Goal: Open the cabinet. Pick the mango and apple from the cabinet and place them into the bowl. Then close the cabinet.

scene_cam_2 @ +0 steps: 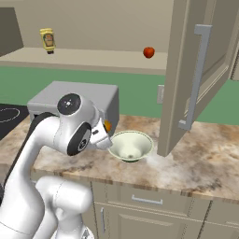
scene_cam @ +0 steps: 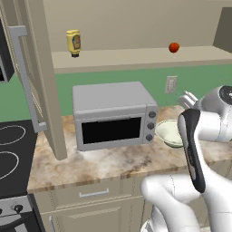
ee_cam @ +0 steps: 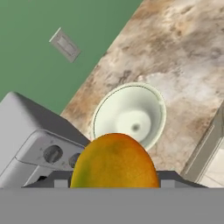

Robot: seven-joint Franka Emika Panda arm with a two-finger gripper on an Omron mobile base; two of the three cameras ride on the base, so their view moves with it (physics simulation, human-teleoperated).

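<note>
The mango (ee_cam: 114, 161) is held in the end effector (ee_cam: 114, 181), whose jaws are closed partway onto the fruit's sides. It is carried above the bowl (ee_cam: 131, 114), just off the bowl's rim on the side toward the microwave (scene_cam: 113, 115). The bowl rests on the marbled worktop (scene_cam_2: 205, 158), just beside the microwave. The cabinet (scene_cam: 136, 27) is seen with both doors swung open, and the apple (scene_cam: 174, 47) is left on its shelf above the bowl, well apart from a yellow bottle (scene_cam: 73, 42).
</note>
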